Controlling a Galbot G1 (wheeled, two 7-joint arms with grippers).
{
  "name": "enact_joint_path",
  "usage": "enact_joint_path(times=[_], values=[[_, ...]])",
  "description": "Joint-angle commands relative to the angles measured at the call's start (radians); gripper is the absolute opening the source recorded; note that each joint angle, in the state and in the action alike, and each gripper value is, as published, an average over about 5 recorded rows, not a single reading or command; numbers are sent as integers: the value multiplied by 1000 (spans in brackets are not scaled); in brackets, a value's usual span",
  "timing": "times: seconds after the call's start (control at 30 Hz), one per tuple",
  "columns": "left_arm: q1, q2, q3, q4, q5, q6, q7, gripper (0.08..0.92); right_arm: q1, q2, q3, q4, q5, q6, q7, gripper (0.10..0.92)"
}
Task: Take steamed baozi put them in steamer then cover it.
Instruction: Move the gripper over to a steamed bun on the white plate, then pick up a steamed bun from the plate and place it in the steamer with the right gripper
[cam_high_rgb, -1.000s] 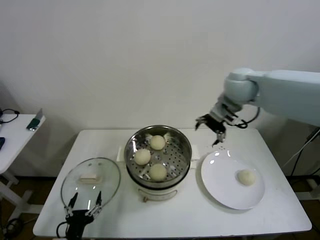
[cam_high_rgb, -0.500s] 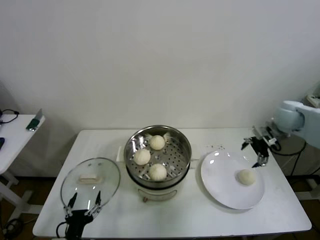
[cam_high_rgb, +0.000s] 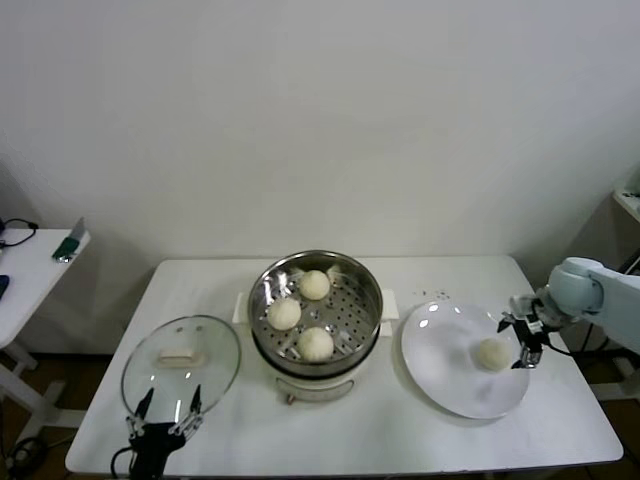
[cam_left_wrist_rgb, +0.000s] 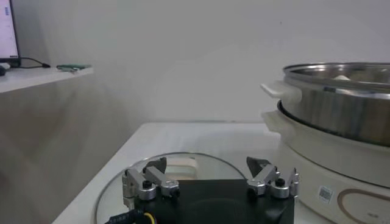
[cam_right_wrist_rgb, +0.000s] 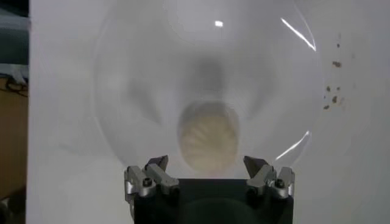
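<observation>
Three baozi lie in the shiny steel steamer at the table's middle; it also shows in the left wrist view. One baozi lies on the white plate at the right; it also shows in the right wrist view. My right gripper is open, just right of that baozi, its jaws either side of it in the right wrist view. The glass cover with its cream handle lies flat on the table at the left. My left gripper is open at the cover's near edge.
The white cooker base stands under the steamer. A small side table with a green object stands at the far left. Dark crumbs dot the table beside the plate. The table's right edge is close to my right gripper.
My right arm has swung from beside the steamer to the right and down, to beside the baozi on the plate. The left gripper has not moved.
</observation>
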Motion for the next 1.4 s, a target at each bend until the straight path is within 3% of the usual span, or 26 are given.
enact_joint_path(times=[0.03,0.43,0.97,1.17,1.4], values=[[0,0,0,-1,1,0,0,823,-150,62,129,-87,-36,-32,41,823],[9,-1,-6,-3,1,-2,-1,823,-145,85,124,-94,-16,-36,18,814],[5,-5,-2,-3,1,-2,-2,823,22,76,1,-39,51,-55,-20,642],[0,-7,1,-4,0,-1,-2,823,389,113,-274,61,231,-57,-41,604],[-4,-3,4,2,0,0,-2,823,836,280,-509,184,483,-69,-88,602]])
